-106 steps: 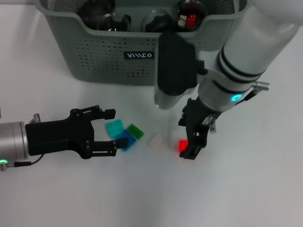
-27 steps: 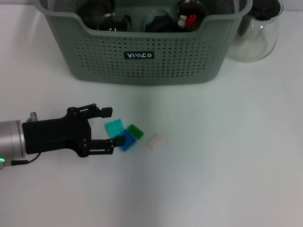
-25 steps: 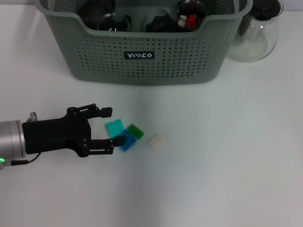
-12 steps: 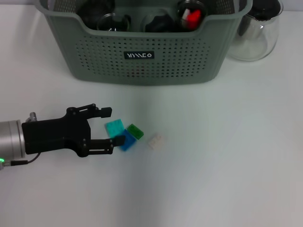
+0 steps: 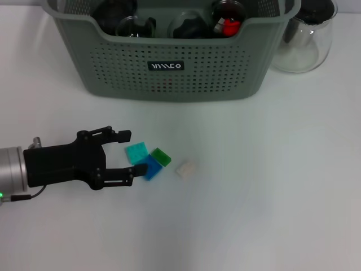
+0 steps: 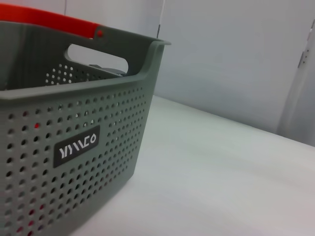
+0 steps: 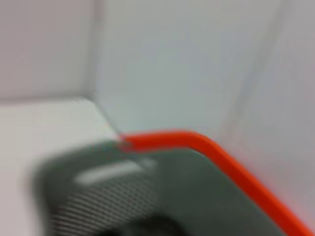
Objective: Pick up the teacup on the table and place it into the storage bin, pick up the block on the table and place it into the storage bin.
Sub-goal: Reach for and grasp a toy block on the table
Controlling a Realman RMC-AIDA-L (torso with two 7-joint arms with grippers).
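Note:
The grey-green storage bin [image 5: 169, 62] stands at the far edge of the table and fills the left part of the left wrist view [image 6: 74, 147]. A red block [image 5: 228, 26] lies inside it among dark glassware [image 5: 132, 25]. No teacup shows on the table. Teal [image 5: 136, 152], blue [image 5: 151, 167], green [image 5: 161, 156] and cream [image 5: 185, 168] blocks lie on the table in front of the bin. My left gripper [image 5: 131, 152] is open and low at the left. Its fingertips reach the teal block, and the near one hovers above the blue block. The right gripper is out of view.
A clear glass teapot [image 5: 307, 39] stands to the right of the bin. The bin has an orange rim [image 6: 49, 22], also seen blurred in the right wrist view [image 7: 216, 152]. White tabletop spreads to the right of the blocks.
The right arm, which was reaching for the red block on the table, has left the head view and the red block now lies in the bin. My left gripper has drifted slightly to the left.

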